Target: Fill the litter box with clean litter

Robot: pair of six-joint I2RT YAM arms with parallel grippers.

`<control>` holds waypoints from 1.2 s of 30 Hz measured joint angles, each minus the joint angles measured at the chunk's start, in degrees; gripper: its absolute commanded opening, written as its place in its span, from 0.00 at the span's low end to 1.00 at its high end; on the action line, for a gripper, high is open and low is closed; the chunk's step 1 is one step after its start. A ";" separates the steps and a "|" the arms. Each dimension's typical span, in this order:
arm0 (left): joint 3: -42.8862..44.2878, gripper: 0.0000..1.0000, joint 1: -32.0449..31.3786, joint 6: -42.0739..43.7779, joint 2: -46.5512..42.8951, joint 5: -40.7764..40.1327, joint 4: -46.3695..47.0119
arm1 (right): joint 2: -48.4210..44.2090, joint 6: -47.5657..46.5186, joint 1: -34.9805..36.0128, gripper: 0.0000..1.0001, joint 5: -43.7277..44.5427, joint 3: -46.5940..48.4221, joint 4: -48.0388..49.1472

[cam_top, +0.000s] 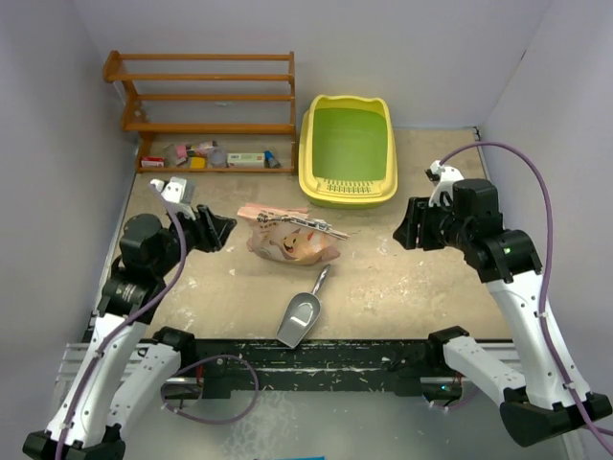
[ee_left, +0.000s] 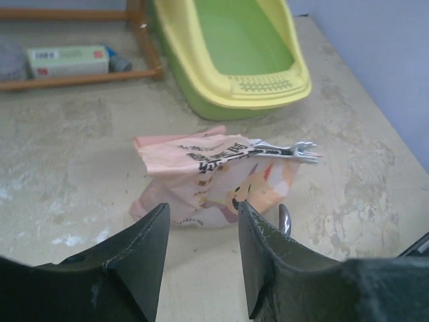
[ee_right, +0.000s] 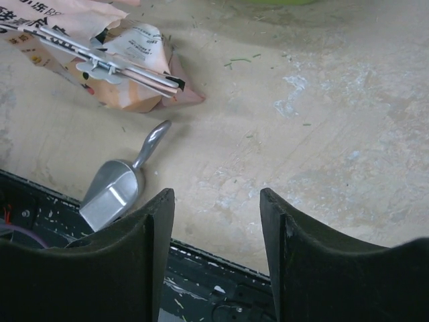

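1. The left tool (ee_left: 201,216) is partly open and empty, with the pink bag (ee_left: 208,181) just ahead of it on the desk (ee_left: 80,168).
2. The right tool (ee_right: 216,201) is also partly open and empty. The metal scoop (ee_right: 112,192) lies ahead of it, off to one side.
3. No clean litter shows (presumably it is inside the bag, pinched by a clip (ee_left: 285,151)). The sack looks soft, slumped and probably heavy, so its folded top seems the best hold.
4. Beyond the bag, the litter box (ee_left: 268,86) shows a bare green floor.

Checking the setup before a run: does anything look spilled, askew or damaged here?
Nothing serious. The pink bag lies crumpled on the table, clipped shut. A few green flecks dot the table nearby, and pale crumbs litter the black rail.
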 measured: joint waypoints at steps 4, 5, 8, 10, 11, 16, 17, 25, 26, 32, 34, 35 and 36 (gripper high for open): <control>-1.16 0.49 -0.04 6.01 -2.40 5.99 3.17 | 0.33 -2.05 0.00 0.50 -1.81 0.39 0.20; -1.14 0.50 -0.07 8.96 -1.88 8.22 3.54 | 0.39 -2.60 0.00 0.49 -2.47 0.39 0.42; -1.11 0.58 -0.13 15.63 0.92 12.74 3.32 | 0.39 -4.31 0.00 0.50 -4.48 0.39 1.31; -1.22 0.62 -0.46 20.26 2.51 14.51 3.10 | 0.31 -5.27 0.00 0.50 -5.99 0.39 2.34; -1.62 0.65 -0.55 22.34 3.02 15.08 3.32 | 0.33 -5.75 0.00 0.50 -7.02 0.39 2.84; -7.06 0.65 -0.79 30.29 1.20 17.22 6.05 | 4.04 -7.26 0.00 0.47 -12.02 2.84 3.72; -8.11 0.63 -0.81 31.26 0.81 17.46 6.34 | 5.27 -7.32 0.00 0.47 -13.05 3.37 4.09; -8.90 0.65 -0.90 33.18 2.10 14.93 6.75 | 12.76 -7.37 0.00 0.44 -17.11 4.42 5.01; -6.29 0.71 -0.94 32.79 4.48 14.21 5.70 | 13.31 -7.34 0.00 0.44 -17.42 4.72 5.01; 7.48 0.73 -1.05 30.82 16.61 16.90 3.06 | 14.45 -7.21 0.00 0.43 -17.70 5.51 4.61; 10.78 0.63 -1.11 27.04 19.61 18.75 2.05 | 15.17 -7.21 0.00 0.43 -17.73 6.10 4.35; 11.61 0.60 -1.18 24.24 20.48 18.97 2.08 | 15.41 -7.21 0.00 0.43 -17.70 6.21 4.31; 12.22 0.51 -1.18 20.15 21.27 19.21 2.01 | 15.52 -7.21 0.00 0.43 -17.70 6.21 4.26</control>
